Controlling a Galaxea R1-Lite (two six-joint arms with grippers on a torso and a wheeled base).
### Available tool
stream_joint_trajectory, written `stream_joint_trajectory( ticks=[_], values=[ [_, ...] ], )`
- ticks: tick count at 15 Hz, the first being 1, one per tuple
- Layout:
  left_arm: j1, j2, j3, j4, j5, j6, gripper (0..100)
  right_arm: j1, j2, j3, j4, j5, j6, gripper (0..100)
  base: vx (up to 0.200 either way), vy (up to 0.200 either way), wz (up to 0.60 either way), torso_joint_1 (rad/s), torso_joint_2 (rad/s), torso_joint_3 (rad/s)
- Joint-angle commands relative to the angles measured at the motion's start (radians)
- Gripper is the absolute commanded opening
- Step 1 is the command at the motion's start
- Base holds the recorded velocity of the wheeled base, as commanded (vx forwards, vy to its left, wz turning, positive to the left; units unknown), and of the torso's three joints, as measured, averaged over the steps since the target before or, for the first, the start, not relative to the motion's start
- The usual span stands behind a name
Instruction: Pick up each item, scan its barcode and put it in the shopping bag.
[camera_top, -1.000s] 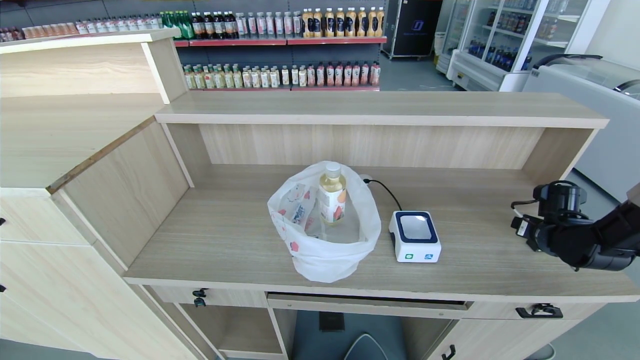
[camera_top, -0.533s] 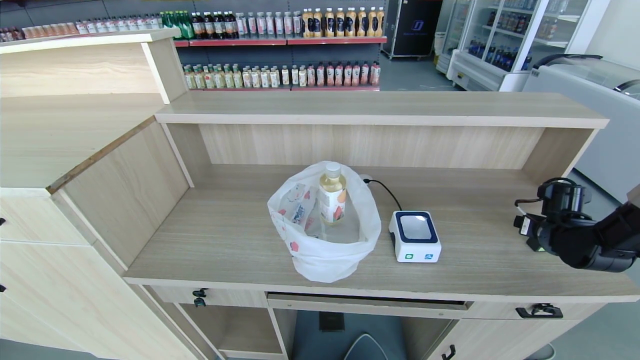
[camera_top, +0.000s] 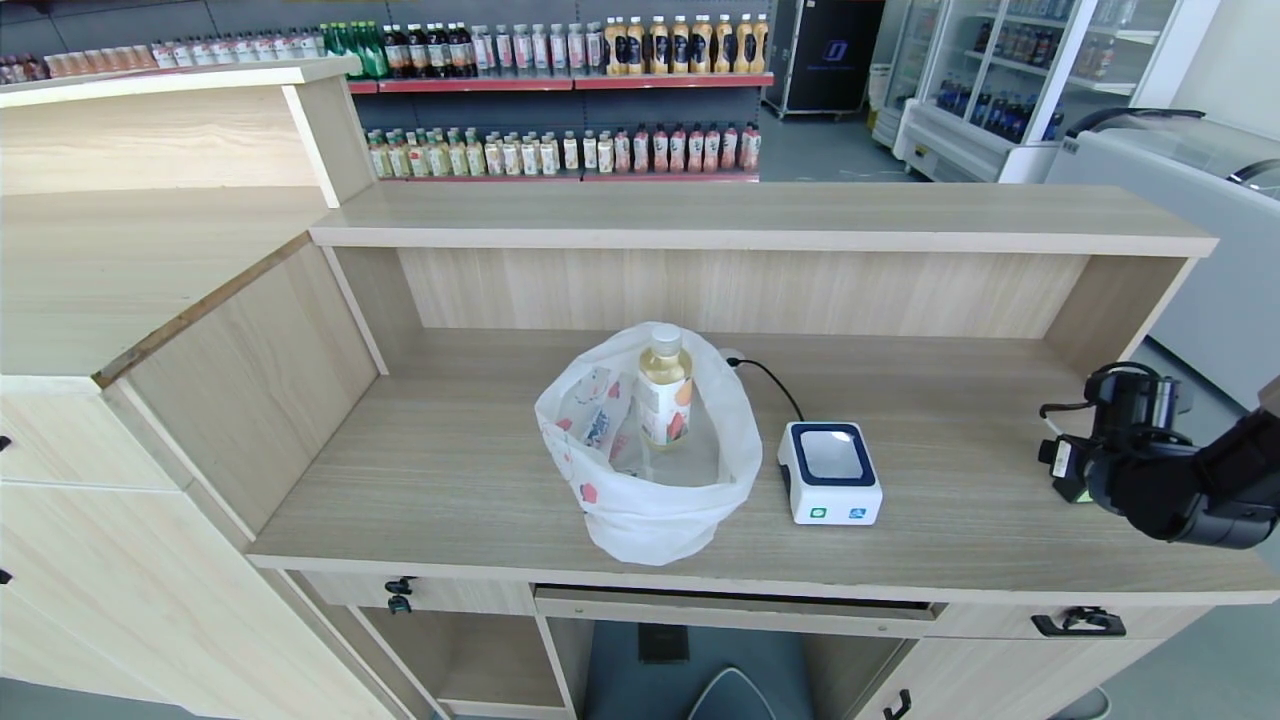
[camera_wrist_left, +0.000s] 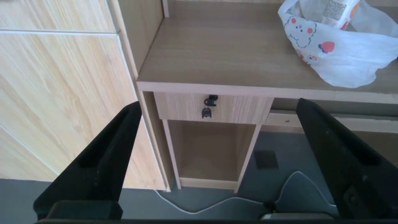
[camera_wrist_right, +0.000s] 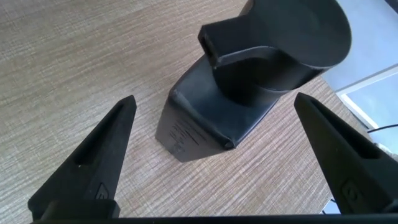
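while the right gripper (camera_wrist_right: 214, 106), jaws apart and empty, has been drawn toward the head view's right edge, the bottle (camera_top: 664, 400) is seen standing in the shopping bag (camera_top: 640, 520). the task is judged nearly done.

**Bag mid-worktop, scanner at its 3 o'clock**

On the worktop (camera_top: 450, 470) the shopping bag (camera_top: 650, 510) sits near the middle, with a bottle (camera_top: 665, 390) upright inside it. The scanner (camera_top: 829, 472) lies just beside the bag at 3 o'clock. Its cable (camera_top: 772, 382) runs toward 11 o'clock, behind the bag. The right hand (camera_wrist_right: 214, 102) is farther out at 3 o'clock, well apart from the scanner. A raised ledge (camera_top: 760, 215) spans 12 o'clock.
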Motion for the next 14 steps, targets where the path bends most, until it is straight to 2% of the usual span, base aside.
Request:
stream_joint_trajectory(
  ticks=[1,11,12,14],
  values=[
    [0.000,0.000,0.000,0.000,0.000,0.000,100,-0.004,0.008,-0.005,-0.002,0.000,0.000,100,0.000,0.000,0.00,0.000,0.00,0.000],
    [0.000,0.000,0.000,0.000,0.000,0.000,100,-0.002,0.026,-0.021,-0.040,0.000,-0.022,100,0.000,0.000,0.00,0.000,0.00,0.000],
    [0.000,0.000,0.000,0.000,0.000,0.000,100,-0.002,0.028,-0.021,-0.043,0.000,-0.022,0,0.000,0.000,0.00,0.000,0.00,0.000],
    [0.000,0.000,0.000,0.000,0.000,0.000,100,-0.002,0.028,-0.019,-0.043,0.000,-0.022,0,0.000,0.000,0.00,0.000,0.00,0.000]
  ],
)
